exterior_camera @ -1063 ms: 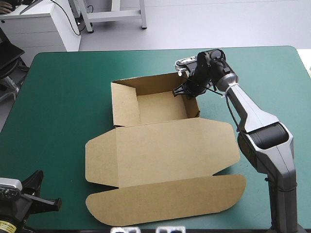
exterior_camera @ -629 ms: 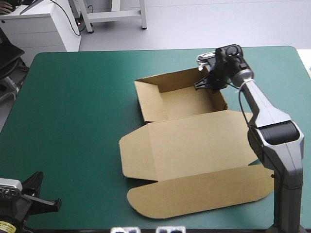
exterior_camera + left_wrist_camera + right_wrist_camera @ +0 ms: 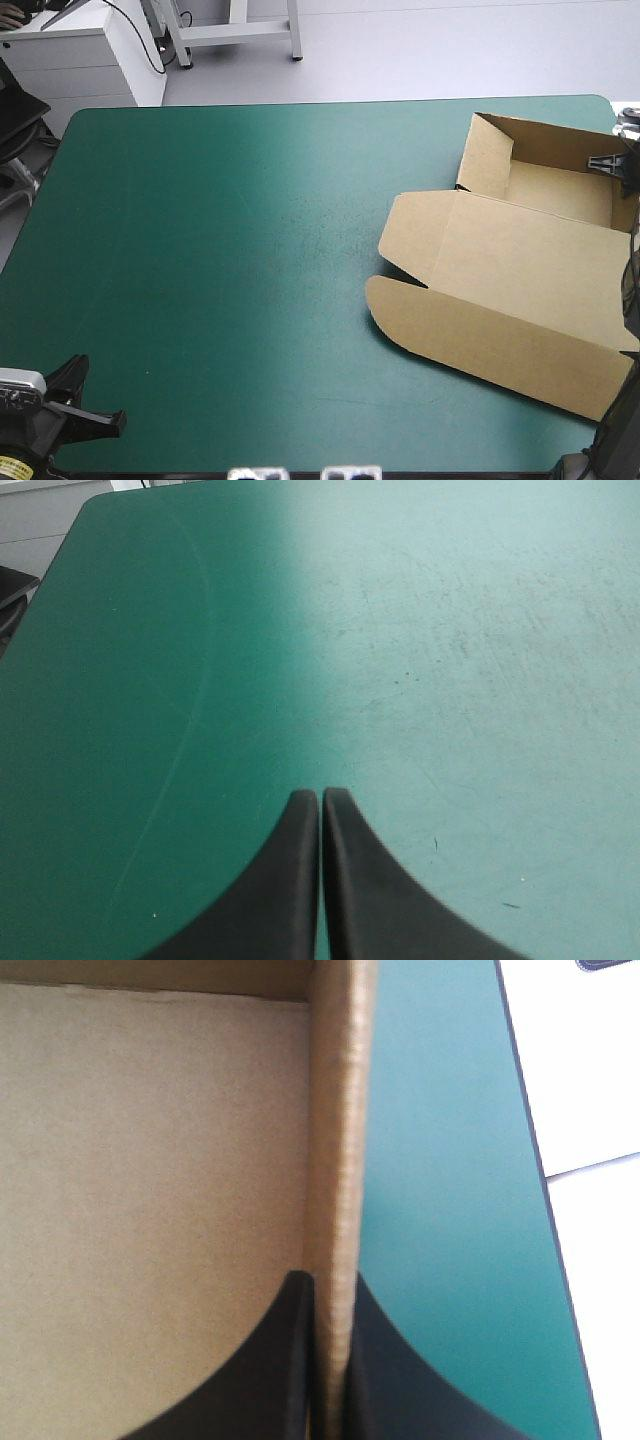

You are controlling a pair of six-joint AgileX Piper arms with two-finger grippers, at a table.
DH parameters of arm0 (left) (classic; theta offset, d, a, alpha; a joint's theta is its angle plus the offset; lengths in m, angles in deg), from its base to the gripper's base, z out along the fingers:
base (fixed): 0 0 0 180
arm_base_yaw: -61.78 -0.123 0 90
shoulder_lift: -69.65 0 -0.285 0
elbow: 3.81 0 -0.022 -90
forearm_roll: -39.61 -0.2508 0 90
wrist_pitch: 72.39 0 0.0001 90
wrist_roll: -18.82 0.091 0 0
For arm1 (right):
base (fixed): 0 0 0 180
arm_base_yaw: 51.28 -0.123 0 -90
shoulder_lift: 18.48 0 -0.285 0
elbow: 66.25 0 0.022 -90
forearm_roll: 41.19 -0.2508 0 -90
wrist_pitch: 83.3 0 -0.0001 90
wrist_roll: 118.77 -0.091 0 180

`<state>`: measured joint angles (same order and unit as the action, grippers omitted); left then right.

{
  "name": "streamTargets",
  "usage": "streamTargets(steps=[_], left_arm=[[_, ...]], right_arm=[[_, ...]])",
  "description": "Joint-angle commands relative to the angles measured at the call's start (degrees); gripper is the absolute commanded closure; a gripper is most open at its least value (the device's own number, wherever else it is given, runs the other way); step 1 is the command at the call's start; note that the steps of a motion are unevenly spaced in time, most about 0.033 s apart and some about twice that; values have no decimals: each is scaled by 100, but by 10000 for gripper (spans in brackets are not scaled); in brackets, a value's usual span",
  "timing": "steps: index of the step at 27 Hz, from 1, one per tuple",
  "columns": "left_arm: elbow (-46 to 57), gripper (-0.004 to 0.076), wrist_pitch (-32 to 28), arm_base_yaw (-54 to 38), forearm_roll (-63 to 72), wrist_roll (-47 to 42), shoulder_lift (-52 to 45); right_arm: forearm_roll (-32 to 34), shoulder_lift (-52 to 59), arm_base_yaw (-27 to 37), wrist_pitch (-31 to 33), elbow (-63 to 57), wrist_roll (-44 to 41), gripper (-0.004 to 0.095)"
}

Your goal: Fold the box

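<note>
Now pinching a wall of the box (image 3: 520, 270) in the right gripper (image 3: 330, 1290), seemingly at the table (image 3: 200, 250) edge, left gripper (image 3: 321, 795) closed, empty.

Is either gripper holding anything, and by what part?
The right gripper grips the box by its raised side wall; the left gripper is shut on nothing.

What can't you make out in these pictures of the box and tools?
High view: the right tool and the box's right end are cut off by the picture's edge.
Right wrist view: the lid lies out of frame.
Left wrist view: only teal-green cover ahead of the left tool; the box is out of frame.
</note>
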<state>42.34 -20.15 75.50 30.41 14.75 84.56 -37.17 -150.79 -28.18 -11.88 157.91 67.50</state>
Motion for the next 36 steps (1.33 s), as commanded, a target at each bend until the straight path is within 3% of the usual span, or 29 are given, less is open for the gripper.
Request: streamTargets(steps=[1, 2, 4, 7, 19, 24, 27, 28, 31, 36], left_arm=[[-136, 732, -172, 26, -79, -53, 102], [-136, 732, -125, 26, -79, -84, 102], [-136, 732, -104, 26, -79, -70, 102], [-136, 732, -125, 26, -79, -70, 102], [-136, 732, -125, 26, -79, -70, 102], [-136, 732, -151, 26, -79, -70, 102], [-136, 732, -244, 26, -79, -70, 102], [-136, 732, -267, 26, -79, -70, 102], [-136, 732, -333, 26, -79, -70, 102], [-136, 732, -435, 26, -58, -70, 102]], right_arm=[[82, 376, 85, 26, 137, 350, 907], [-62, 376, 74, 26, 137, 514, 870], [-486, 376, 74, 26, 137, 954, 663], [-241, 376, 93, 26, 137, 1080, 333], [-402, 891, 207, 26, 734, 894, 318], [-1230, 1545, 207, 26, 890, 777, 346], [-1745, 1998, 169, 26, 890, 821, 558], [-1856, 2171, 128, 26, 890, 919, 671], [-1813, 2675, -53, 26, 890, 1216, 920], [-1827, 3510, -441, 26, 890, 1075, 914]])
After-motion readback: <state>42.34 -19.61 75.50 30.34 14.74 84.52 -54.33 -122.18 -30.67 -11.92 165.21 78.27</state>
